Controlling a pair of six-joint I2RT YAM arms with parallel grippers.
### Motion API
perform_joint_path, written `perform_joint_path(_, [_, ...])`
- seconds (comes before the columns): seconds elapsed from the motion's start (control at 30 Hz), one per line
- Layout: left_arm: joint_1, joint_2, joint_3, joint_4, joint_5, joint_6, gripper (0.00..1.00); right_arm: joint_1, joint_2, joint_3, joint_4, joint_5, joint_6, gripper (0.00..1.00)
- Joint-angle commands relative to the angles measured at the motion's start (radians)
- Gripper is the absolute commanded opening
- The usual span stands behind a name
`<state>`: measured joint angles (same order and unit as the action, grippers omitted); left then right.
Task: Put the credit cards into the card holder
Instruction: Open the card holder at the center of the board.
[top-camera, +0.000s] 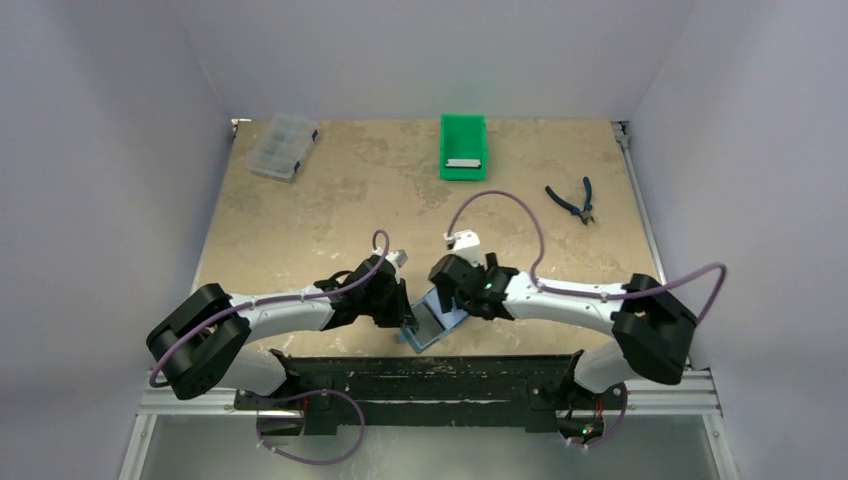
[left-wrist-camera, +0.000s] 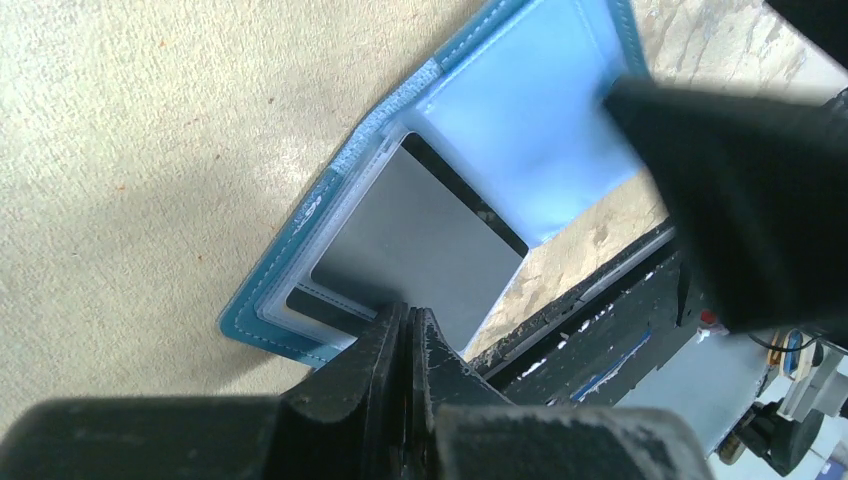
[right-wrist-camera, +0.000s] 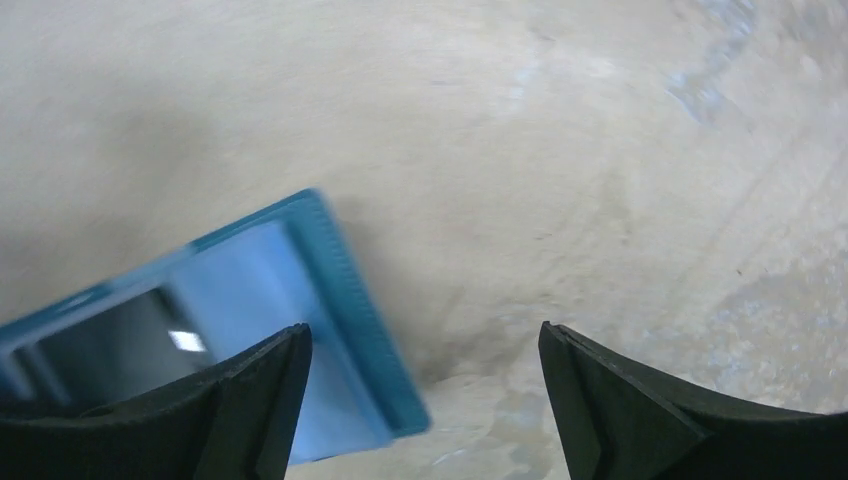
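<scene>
at tabletop's (top-camera: 350, 190) near edge, card holder (top-camera: 440, 318) lies open, grey card (left-wrist-camera: 415, 240) part-way inside. left gripper (left-wrist-camera: 410, 320) shut at card's edge; right gripper (right-wrist-camera: 422, 335) wide, just over holder. step: seating card. next likely: push it home.

The card holder (top-camera: 435, 318) lies unfolded and flat in the middle of the table (top-camera: 330, 210), at its near edge, with 1 card (left-wrist-camera: 420, 240) tucked into the half beside the left gripper (left-wrist-camera: 408, 312). That gripper meets the holder's left end, and the right gripper (right-wrist-camera: 425, 335) hangs just over its right end. At the far edge, the bin (top-camera: 463, 147) sits in the middle with another card (top-camera: 464, 162) lying in it; the compartment box (top-camera: 282, 146) stands well to its left by the far-left corner, and the pliers (top-camera: 572, 200) lie to its right, somewhat nearer.
</scene>
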<state>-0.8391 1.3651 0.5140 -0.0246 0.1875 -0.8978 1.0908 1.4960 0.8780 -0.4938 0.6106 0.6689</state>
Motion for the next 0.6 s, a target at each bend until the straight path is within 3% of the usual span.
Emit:
perform_joint_path(0.0, [-0.001,0.021,-0.034,-0.085,-0.07,0.044,0.0,-0.122,-0.106,-0.11,0.103,-0.175,0.046,0.88])
perform_joint_path(0.17, [0.0,0.005,-0.022,-0.068,-0.046,0.053,0.0,-0.126,-0.07,-0.092,0.128,-0.345,-0.042,0.74])
perform_joint_path(0.27, [0.0,0.003,0.009,-0.084,-0.032,0.069,0.0,-0.126,-0.096,-0.055,0.088,-0.355,-0.065,0.68])
perform_joint_path(0.33, [-0.001,-0.006,0.02,-0.095,-0.03,0.076,0.0,-0.124,-0.143,-0.007,0.023,-0.277,-0.091,0.66])
perform_joint_path(0.4, [0.0,-0.011,0.021,-0.103,-0.033,0.079,0.0,-0.108,-0.188,0.052,-0.035,-0.229,-0.118,0.67])
perform_joint_path(0.47, [-0.001,-0.009,0.019,-0.104,-0.031,0.081,0.0,-0.092,-0.205,0.102,-0.069,-0.254,-0.157,0.77])
perform_joint_path(0.57, [-0.001,-0.001,0.014,-0.098,-0.032,0.079,0.0,-0.079,-0.192,0.103,0.021,-0.554,-0.255,0.8])
